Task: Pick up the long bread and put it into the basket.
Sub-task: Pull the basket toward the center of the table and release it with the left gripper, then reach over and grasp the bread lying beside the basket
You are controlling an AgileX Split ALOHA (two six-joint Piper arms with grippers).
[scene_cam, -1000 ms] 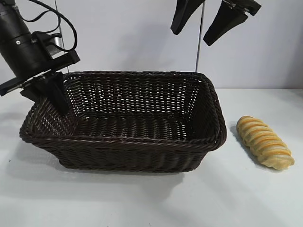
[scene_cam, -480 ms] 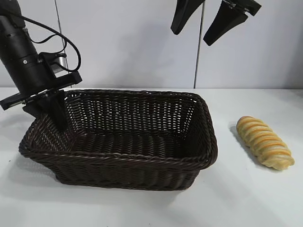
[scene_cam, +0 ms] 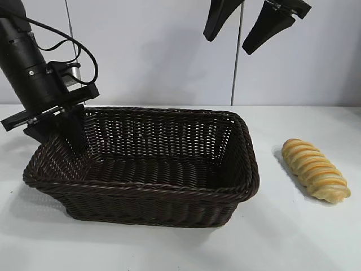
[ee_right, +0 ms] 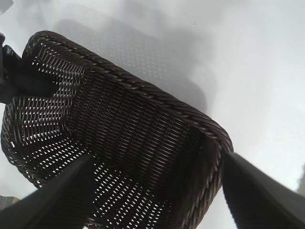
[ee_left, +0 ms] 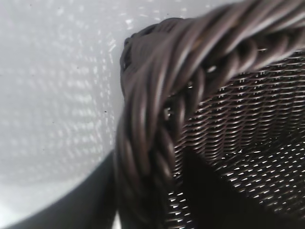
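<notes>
L gripper (scene_cam: 56,129): at basket's left rim, jaws straddling the braid, released
basket (scene_cam: 146,169): on counter (scene_cam: 293,237), mid-left
R gripper (scene_cam: 248,20): high above basket's right end, jaws apart, empty
long bread (scene_cam: 316,169): on counter, right of basket, well apart

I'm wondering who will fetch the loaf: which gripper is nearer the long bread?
Right. The right gripper hangs high above the basket, up and left of the long bread. The left gripper sits at the basket's far left rim, the whole basket between.
</notes>
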